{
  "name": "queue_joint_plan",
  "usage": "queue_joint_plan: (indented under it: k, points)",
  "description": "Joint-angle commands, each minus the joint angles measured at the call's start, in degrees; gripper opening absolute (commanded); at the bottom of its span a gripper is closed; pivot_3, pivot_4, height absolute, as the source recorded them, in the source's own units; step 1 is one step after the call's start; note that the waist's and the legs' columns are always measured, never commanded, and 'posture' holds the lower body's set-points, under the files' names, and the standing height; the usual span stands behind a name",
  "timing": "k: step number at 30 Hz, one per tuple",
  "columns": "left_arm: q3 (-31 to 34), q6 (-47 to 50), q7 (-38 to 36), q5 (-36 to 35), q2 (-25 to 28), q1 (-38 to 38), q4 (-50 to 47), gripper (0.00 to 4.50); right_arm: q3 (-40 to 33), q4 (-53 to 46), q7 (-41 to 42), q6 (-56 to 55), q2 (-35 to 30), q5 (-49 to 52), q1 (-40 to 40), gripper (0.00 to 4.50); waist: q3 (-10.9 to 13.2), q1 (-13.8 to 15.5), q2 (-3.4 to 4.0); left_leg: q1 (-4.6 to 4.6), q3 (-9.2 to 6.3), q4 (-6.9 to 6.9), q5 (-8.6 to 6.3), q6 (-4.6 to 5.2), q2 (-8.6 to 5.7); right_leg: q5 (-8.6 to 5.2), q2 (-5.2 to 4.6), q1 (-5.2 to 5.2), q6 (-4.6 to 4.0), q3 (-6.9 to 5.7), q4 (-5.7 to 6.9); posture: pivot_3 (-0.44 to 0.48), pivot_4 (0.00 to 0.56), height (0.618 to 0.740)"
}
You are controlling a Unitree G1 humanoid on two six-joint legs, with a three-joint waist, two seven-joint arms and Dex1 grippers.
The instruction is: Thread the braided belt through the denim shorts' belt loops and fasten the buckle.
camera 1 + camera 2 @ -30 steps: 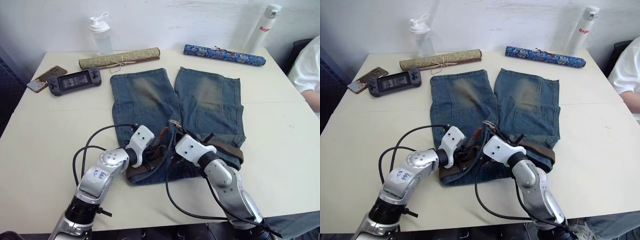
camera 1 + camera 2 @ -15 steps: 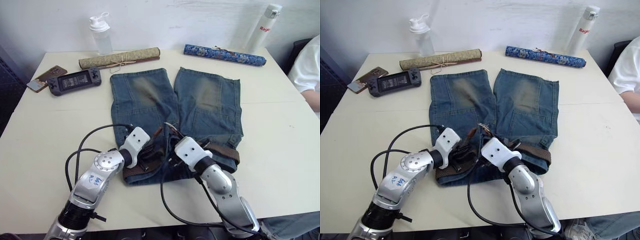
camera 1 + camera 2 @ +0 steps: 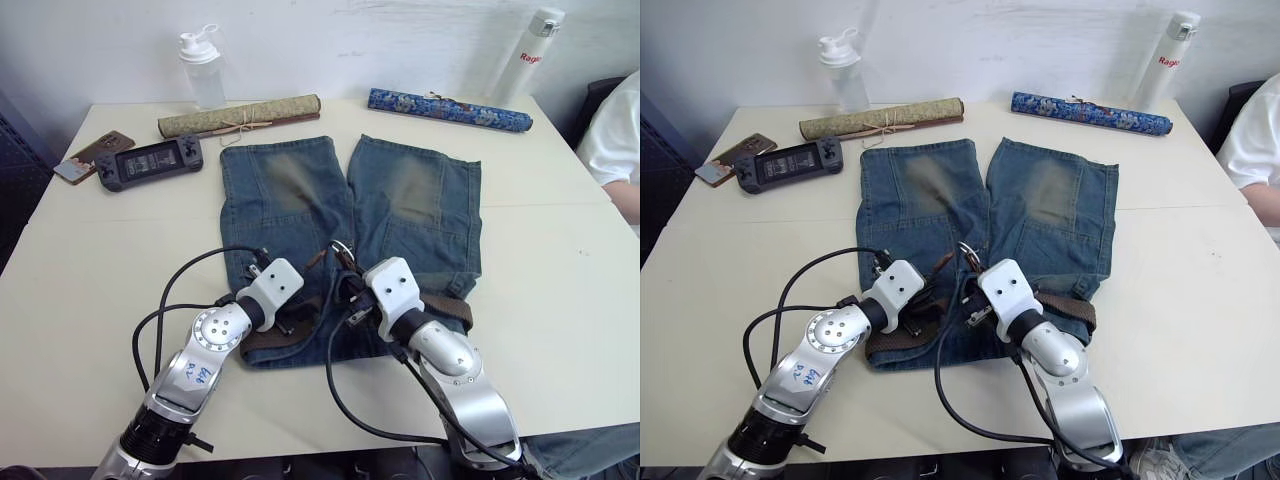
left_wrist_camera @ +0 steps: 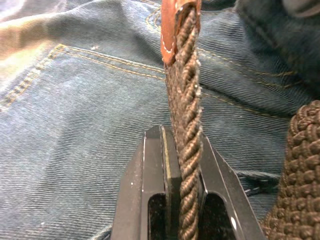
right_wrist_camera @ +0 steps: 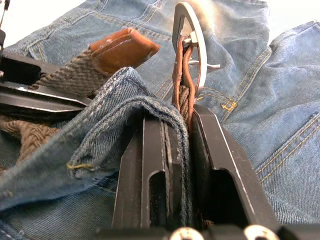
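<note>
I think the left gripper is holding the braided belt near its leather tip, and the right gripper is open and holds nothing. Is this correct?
Not quite. The left gripper does hold the braided belt below its leather tip. But the right gripper is shut, clamping the belt's buckle end together with a fold of the denim shorts, as the right wrist view shows.

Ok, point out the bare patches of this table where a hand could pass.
Bare white table lies between the black handheld console and the faded blue denim shorts, and again from the shorts to a person's white sleeve. The far edge and the waistband are crowded.
</note>
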Motion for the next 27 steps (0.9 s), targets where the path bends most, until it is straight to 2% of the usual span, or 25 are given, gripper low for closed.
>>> queue_joint_plan:
  k: [1, 17, 27]
  points:
    - [-0.26, 1.5, -1.02, 0.82, -0.48, -1.04, -0.81, 0.0, 1.46, -2.57, 0.54, -1.82, -1.91, 0.53, -0.86, 0.02, 0.0, 0.02, 0.0, 0.0, 0.0, 0.0, -0.01, 0.0, 0.0, 0.0, 0.0, 0.0, 0.0, 0.0, 0.0, 0.0, 0.15, 0.717]
    - [-0.2, 4.58, -2.14, 1.32, -3.77, -5.3, 1.06, 0.0, 7.92, 1.44, 0.16, -8.03, -9.18, -5.11, -3.58, 0.02, 0.0, 0.08, 0.0, -0.01, 0.03, 0.04, -0.01, 0.01, -0.02, 0.0, 0.01, -0.01, 0.0, -0.02, 0.02, 0.0, 0.15, 0.717]
    - [-1.91, -0.24, -2.51, 2.23, -6.63, -7.8, 3.98, 0.0, 10.99, 3.03, 4.73, -10.01, -13.23, -6.31, -5.06, 0.02, 0.0, 0.24, 0.0, -0.01, 0.03, 0.08, 0.0, 0.01, -0.04, 0.0, 0.01, 0.03, 0.0, -0.04, 0.02, 0.0, 0.15, 0.717]
